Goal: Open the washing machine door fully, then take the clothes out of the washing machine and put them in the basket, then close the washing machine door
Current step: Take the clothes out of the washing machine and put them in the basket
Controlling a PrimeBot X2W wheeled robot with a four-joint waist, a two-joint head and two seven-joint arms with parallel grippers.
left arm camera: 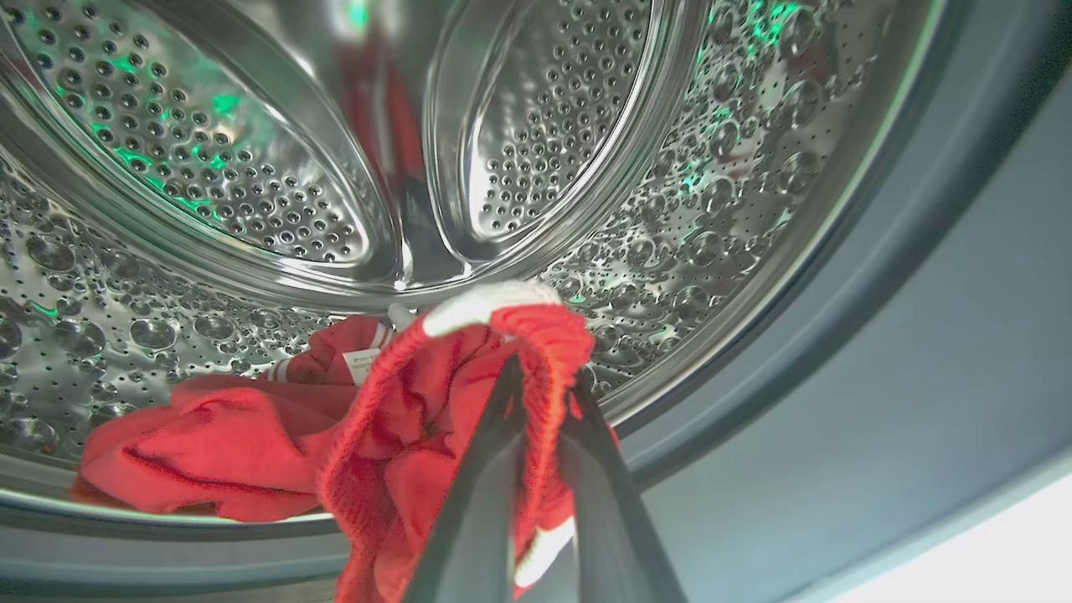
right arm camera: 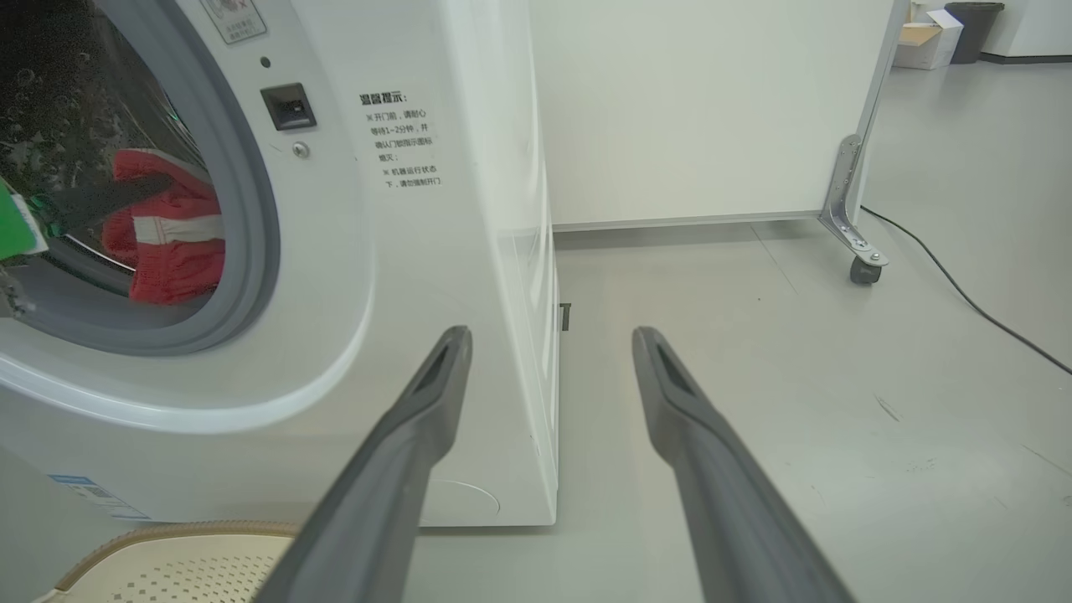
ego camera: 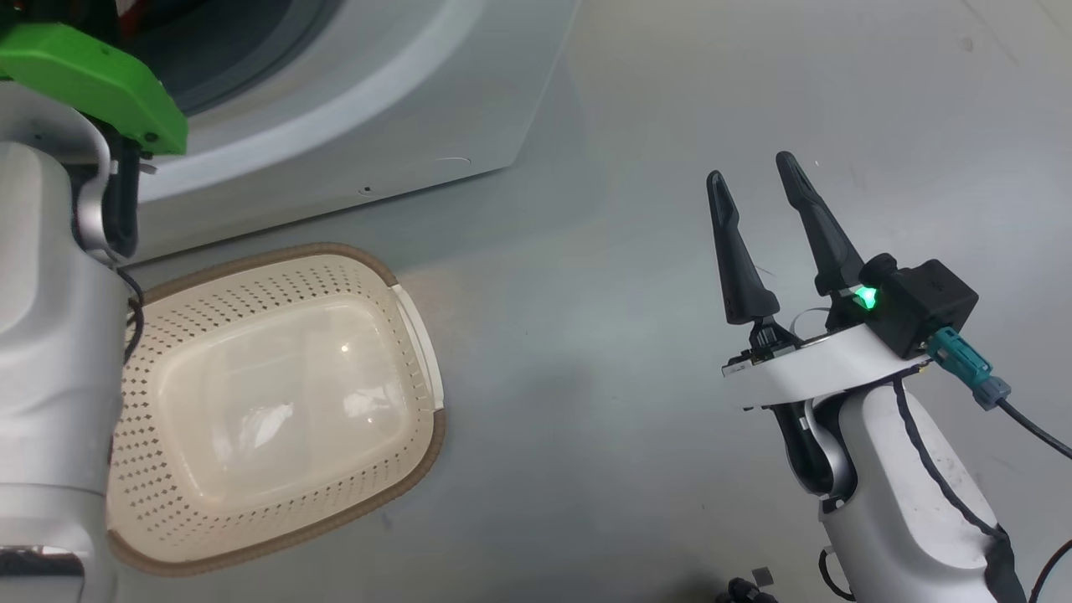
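1. Left claw point(left arm camera: 544, 374): two dark fingers pinch one red knitted garment point(left arm camera: 251, 444) with white trim, inside the perforated steel drum point(left arm camera: 209, 151).
2. Right claw point(ego camera: 750, 167): two fingers spread wide above the grey floor point(ego camera: 586, 377).
3. One cream perforated basket point(ego camera: 209, 289) sits beside the white washing machine point(right arm camera: 402, 251).

Red white-striped clothes point(left arm camera: 209, 452), cream perforated basket point(ego camera: 251, 289), white washing machine point(right arm camera: 419, 251)

- Soft light is glaring off the cream perforated plastic basket point(ego camera: 276, 419) at eight o'clock.
- Green glints are scattering across the perforated steel drum point(left arm camera: 209, 167) at ten o'clock.
- The dark tapered right fingers point(right arm camera: 402, 469) are blurring at six o'clock.
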